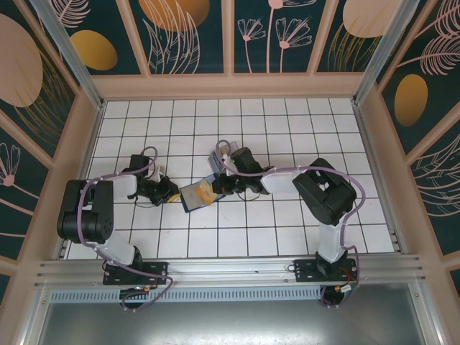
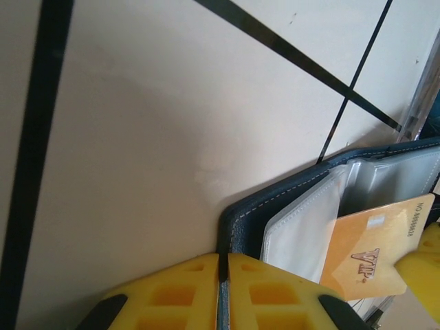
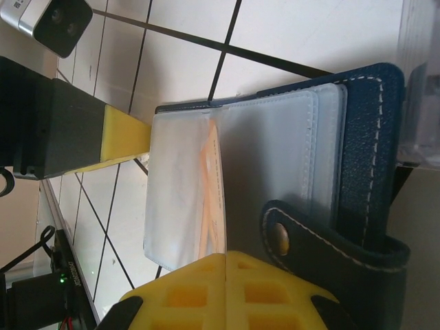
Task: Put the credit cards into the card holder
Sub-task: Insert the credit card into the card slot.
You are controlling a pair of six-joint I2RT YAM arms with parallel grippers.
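Observation:
The dark navy card holder (image 1: 192,197) lies open on the tiled floor between both arms. My left gripper (image 2: 223,258) is shut on the edge of its navy cover (image 2: 275,199). An orange-yellow credit card (image 2: 371,247) stands partly inside a clear inner pocket (image 3: 179,185). My right gripper (image 3: 225,254) is shut on that card's (image 3: 217,199) near edge, seen edge-on. The clasp tab (image 3: 316,237) hangs just right of these fingers. From above, the left gripper (image 1: 175,192) meets the holder's left side and the right gripper (image 1: 218,185) its right side.
A clear plastic rack (image 3: 419,82) stands right behind the holder. The left arm's dark wrist (image 3: 55,130) reaches in at the holder's left side. White tiled floor (image 1: 287,129) stretches to the back, with patterned walls around it.

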